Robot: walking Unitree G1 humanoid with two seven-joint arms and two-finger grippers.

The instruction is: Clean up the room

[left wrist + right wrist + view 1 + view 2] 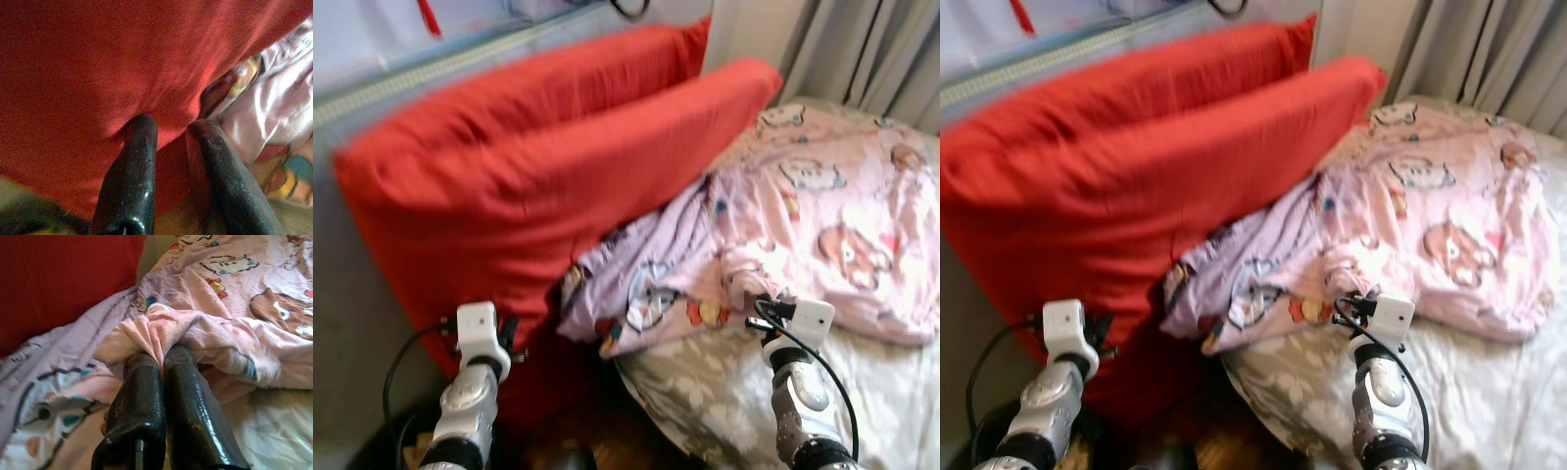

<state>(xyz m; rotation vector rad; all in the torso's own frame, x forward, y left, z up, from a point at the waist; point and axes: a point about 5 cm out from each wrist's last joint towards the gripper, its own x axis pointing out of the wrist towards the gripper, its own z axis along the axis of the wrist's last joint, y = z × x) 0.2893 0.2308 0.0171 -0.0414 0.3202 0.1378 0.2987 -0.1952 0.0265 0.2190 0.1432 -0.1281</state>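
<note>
Robot at a bed, right gripper holding bedding.
The left gripper (171, 132) has its jaws apart at the lower edge of a large red pillow (538, 166) leaning at the bed's (891, 392) head end; the right gripper (161, 357) has its jaws pinched together on a fold of the pink cartoon-print blanket (822, 215) near the bed's edge.

Home bedroom — bed (724, 401), 1 red pillow (529, 166), cartoon blanket (822, 215), curtains (871, 49)

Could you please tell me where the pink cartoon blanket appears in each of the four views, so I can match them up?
Left eye view: pink cartoon blanket spread right of centre.
Right eye view: same, over the bed.
Left wrist view: a pale fold at one edge.
Right wrist view: bunched fold pinched in the right gripper.
Shared landmark: the red pillow.
</note>
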